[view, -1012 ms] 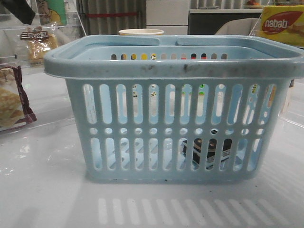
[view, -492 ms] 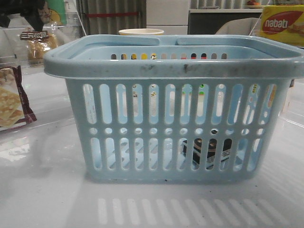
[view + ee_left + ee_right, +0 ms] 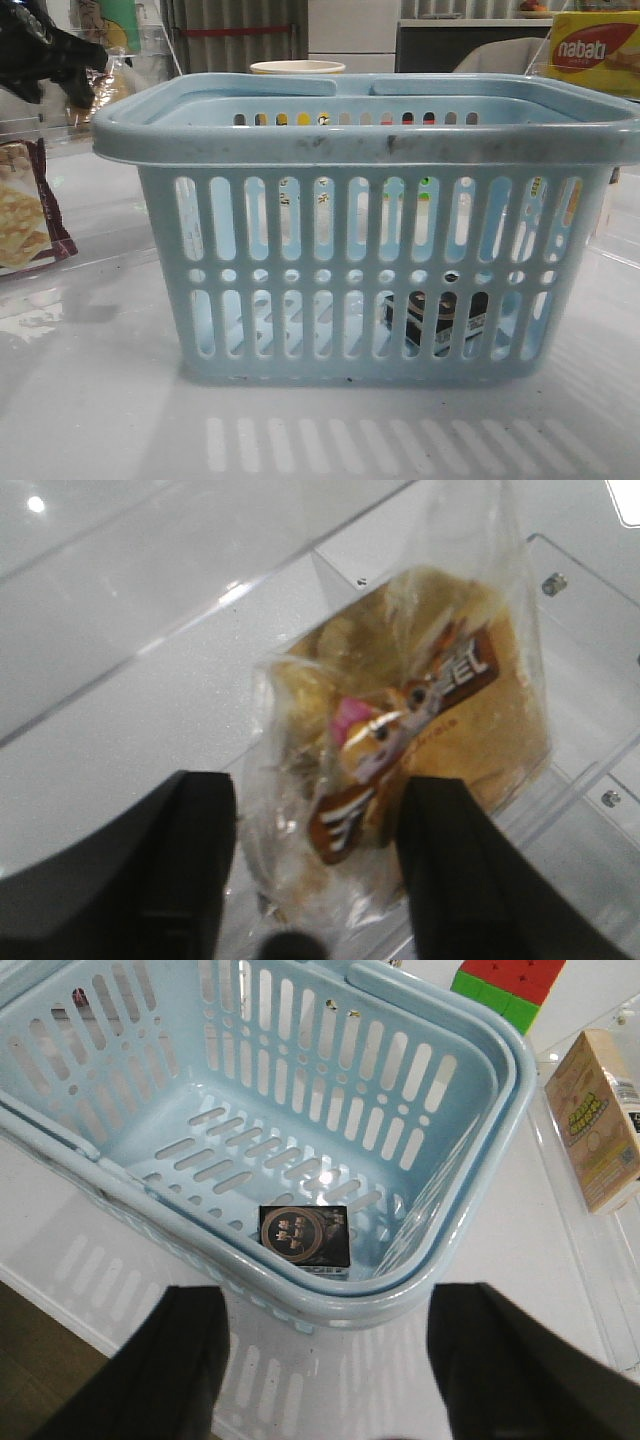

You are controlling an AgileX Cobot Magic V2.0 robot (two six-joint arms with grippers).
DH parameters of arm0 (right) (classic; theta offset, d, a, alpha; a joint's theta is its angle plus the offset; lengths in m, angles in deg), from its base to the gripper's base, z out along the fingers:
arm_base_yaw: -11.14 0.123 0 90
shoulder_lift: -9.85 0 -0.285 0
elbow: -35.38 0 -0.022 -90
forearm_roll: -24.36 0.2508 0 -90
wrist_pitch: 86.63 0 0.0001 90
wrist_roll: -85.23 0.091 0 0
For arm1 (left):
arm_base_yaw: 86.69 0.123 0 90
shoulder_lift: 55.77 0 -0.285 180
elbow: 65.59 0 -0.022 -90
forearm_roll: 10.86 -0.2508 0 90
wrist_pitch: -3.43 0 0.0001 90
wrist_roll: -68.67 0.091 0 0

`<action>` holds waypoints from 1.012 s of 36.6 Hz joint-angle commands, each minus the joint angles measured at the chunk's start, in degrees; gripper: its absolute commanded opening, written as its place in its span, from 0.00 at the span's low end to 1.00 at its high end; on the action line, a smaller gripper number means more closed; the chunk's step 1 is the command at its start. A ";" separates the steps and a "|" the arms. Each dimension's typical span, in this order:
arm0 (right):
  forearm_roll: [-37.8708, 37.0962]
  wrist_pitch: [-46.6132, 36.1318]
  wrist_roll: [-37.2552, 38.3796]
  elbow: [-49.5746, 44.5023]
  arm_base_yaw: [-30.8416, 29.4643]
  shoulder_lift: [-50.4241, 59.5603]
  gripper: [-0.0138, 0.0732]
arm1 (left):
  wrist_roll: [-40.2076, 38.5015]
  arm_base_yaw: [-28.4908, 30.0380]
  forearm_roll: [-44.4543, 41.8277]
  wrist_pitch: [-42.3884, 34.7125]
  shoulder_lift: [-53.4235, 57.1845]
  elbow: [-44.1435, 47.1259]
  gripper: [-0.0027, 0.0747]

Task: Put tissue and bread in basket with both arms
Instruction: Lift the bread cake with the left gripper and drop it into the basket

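The light-blue basket [image 3: 370, 150] stands in the middle of the table. The black tissue pack [image 3: 435, 318] lies flat on its floor, also seen in the right wrist view [image 3: 305, 1235]. The bread [image 3: 430, 710], golden in a clear bag with a dark label, lies in a clear tray at the far left; in the front view only a bit of it [image 3: 108, 88] shows behind the arm. My left gripper [image 3: 315, 880] is open, its fingers on either side of the bag's near end; it also shows in the front view [image 3: 75, 65]. My right gripper [image 3: 325, 1380] is open and empty above the basket's rim [image 3: 480, 1160].
A maroon-edged cracker packet [image 3: 25, 210] lies left of the basket. A yellow nabati box [image 3: 595, 50] stands at the far right and a cup [image 3: 297, 68] behind the basket. A coloured cube [image 3: 505, 980] and a tan carton [image 3: 600, 1120] lie beyond the basket.
My left gripper has come in from the upper left edge down over the bread and now hides most of it. The basket and tissue have not moved.
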 commanded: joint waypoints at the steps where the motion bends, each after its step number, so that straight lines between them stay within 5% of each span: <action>1: -1.28 -3.68 -0.14 1.41 -0.07 0.29 0.76 | -0.09 0.01 0.50 -3.34 3.37 -2.19 0.30; 6: -1.28 -3.68 -0.14 1.41 -0.07 0.29 0.76 | -0.09 -0.47 0.54 -1.32 4.78 -2.19 0.14; 21: -1.28 -3.68 -0.14 1.41 -0.07 0.29 0.76 | 0.60 -6.31 0.63 4.24 20.24 -2.28 0.15; 37: -1.28 -3.68 -0.14 1.41 -0.07 0.29 0.76 | 7.86 -28.58 1.70 11.56 30.32 5.14 0.15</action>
